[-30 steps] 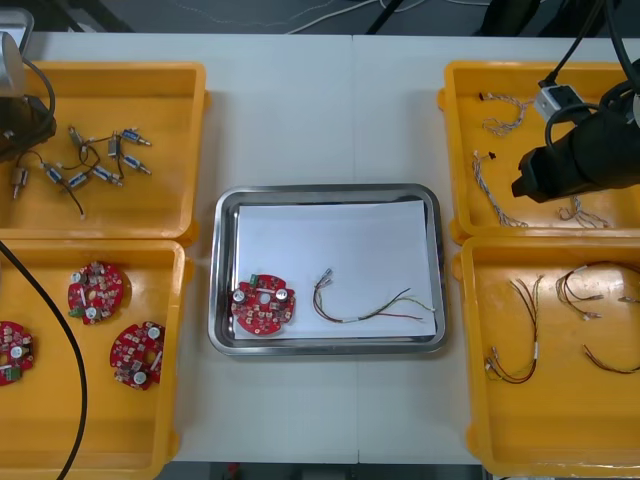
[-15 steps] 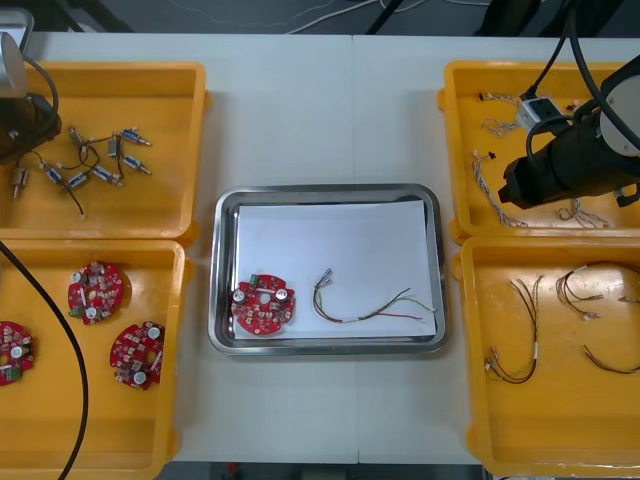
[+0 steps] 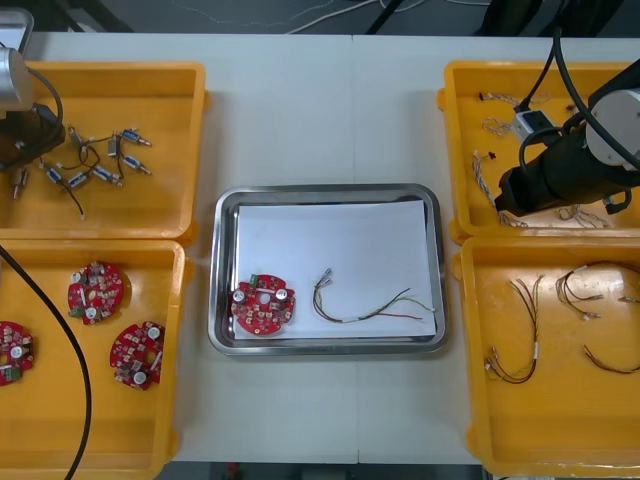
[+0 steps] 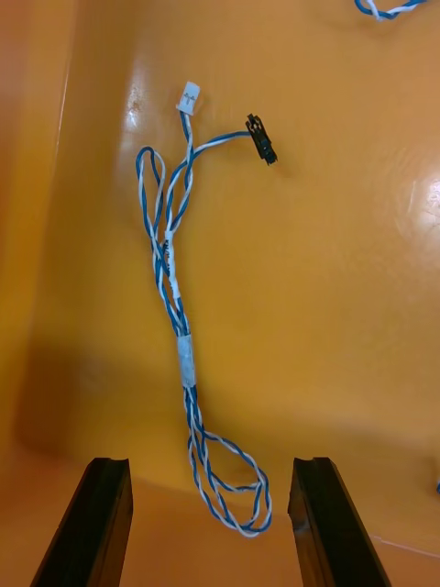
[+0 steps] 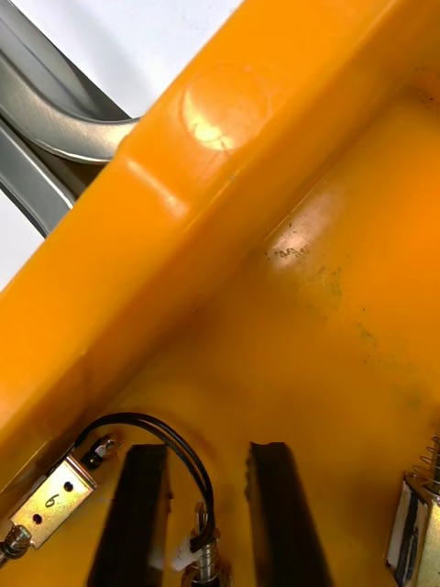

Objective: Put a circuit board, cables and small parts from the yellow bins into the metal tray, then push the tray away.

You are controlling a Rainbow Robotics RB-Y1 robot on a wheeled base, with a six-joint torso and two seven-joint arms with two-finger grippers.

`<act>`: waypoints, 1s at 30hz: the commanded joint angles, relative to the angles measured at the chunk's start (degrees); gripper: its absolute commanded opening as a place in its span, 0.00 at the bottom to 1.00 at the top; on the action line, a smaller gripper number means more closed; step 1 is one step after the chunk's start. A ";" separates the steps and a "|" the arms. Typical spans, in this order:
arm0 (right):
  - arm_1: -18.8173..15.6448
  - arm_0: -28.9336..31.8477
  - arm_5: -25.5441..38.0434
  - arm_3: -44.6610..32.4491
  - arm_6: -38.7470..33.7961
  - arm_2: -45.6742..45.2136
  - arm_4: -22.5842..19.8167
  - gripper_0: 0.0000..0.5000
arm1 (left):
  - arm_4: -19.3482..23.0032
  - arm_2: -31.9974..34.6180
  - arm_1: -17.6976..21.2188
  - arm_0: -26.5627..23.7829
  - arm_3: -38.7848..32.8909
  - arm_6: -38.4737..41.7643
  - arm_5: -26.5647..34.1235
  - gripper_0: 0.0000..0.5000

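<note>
Twisted blue and white cable [image 4: 183,358] lies flat on floor of far right yellow bin [image 4: 348,275], long and thin, its bottom loop sitting between the fingertips of the right gripper [image 4: 209,477], the rest running straight out ahead of them to a white plug and a black plug; fingers wide apart, nothing held, one each side of the loop. Step looks like picking this cable. To do it well: drop straight down, keep the doubled strand centred between the fingers, close on the stiffer stretch near the white tape band rather than the floppy loop, lift slow so the plugs don't snag the bin wall. Cable is soft twisted pair, limp, will dangle. Bin is glossy moulded plastic, slick, scuffed, so the strand may slide when nudged. Left gripper [image 5: 206,449] is low in the far left bin, fingers narrow, a small metal part [image 5: 203,555] with a curved black lead in the gap, not visibly pinched. Metal tray [image 3: 225,270] sits mid bench [image 3: 320,110], shiny rim, white inside, already holding a round red circuit board [image 3: 263,306] and a red and yellow cable [image 3: 370,310]
</note>
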 commanded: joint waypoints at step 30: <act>-4.72 -3.22 0.79 1.93 2.31 -4.96 2.30 1.00 | 5.44 1.55 2.50 -2.60 -8.08 -4.89 13.36 0.00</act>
